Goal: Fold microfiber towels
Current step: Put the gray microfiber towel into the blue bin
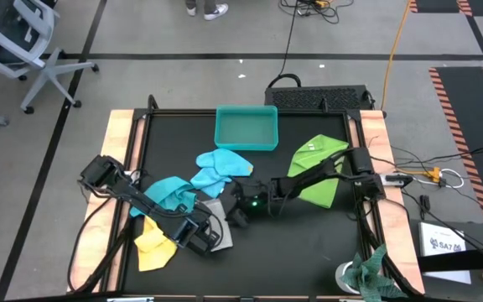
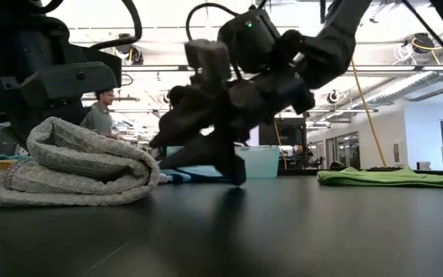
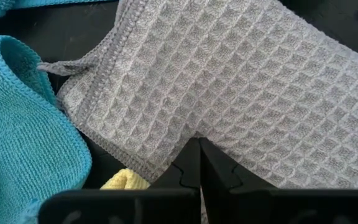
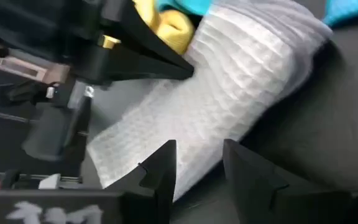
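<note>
A pale grey waffle towel (image 1: 222, 228) lies folded over on the black table (image 1: 309, 243); the low view shows its rolled fold (image 2: 75, 165). My left gripper (image 3: 199, 155) is shut, its tips on this towel. My right gripper (image 4: 197, 165) is open and slants down at the towel's edge (image 4: 135, 149), close to the left fingers (image 4: 166, 65). Turquoise (image 1: 168, 195) and light blue (image 1: 218, 168) towels lie crumpled behind. A yellow towel (image 1: 153, 249) lies at the near left, and a lime green one (image 1: 317, 172) lies flat under the right arm. My left gripper presses its shut fingertips (image 3: 194, 149) down on the grey towel's top layer (image 3: 191, 127), coming steeply from above. The towel lies on the table beneath them. My right gripper stands at the towel's edge; whether a finger (image 4: 163, 165) touches the cloth I cannot tell.
A teal plastic tray (image 1: 246, 127) stands at the table's far middle. A mottled green-and-white rag (image 1: 369, 273) lies at the near right corner. Wooden rails (image 1: 117, 151) edge the table left and right. A person (image 2: 98, 115) shows in the room beyond.
</note>
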You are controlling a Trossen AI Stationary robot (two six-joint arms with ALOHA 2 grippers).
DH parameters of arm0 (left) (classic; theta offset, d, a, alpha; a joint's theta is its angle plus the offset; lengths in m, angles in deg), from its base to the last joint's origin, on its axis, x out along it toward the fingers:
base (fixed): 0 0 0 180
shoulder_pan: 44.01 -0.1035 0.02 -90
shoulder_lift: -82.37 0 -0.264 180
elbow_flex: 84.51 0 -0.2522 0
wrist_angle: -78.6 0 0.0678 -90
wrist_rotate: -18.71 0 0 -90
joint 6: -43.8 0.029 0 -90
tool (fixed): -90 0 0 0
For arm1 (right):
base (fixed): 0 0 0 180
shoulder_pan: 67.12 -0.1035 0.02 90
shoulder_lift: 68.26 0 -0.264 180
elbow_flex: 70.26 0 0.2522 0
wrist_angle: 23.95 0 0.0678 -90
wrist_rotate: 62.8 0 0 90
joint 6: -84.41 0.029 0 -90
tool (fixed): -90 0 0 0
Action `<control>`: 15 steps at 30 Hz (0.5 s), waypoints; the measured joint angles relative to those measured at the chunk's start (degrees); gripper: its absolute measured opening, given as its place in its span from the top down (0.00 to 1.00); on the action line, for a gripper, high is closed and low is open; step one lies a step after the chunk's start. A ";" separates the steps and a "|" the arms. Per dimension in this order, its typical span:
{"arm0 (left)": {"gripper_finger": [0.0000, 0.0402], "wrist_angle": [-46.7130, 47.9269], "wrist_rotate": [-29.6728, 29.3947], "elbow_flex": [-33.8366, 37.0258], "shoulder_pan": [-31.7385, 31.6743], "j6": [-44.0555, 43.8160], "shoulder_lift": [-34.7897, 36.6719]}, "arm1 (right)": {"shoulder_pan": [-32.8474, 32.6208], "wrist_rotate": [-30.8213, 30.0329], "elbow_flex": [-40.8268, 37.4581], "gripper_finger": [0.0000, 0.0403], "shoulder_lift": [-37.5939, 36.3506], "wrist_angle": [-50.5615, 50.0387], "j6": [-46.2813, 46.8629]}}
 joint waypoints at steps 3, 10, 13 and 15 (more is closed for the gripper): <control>1.00 -0.16 -0.15 0.01 0.04 -0.04 0.00 | -0.04 2.36 1.31 0.67 2.99 4.29 2.44; 1.00 -0.20 -0.16 0.00 0.04 -0.15 0.00 | 0.12 4.15 3.48 0.65 4.67 3.64 1.93; 1.00 -0.19 -0.17 -0.01 0.04 -0.15 0.00 | 0.93 7.94 3.56 0.64 3.71 2.24 1.13; 1.00 -0.19 -0.17 -0.01 0.04 -0.15 0.00 | 1.66 10.23 3.49 0.64 2.90 1.47 1.99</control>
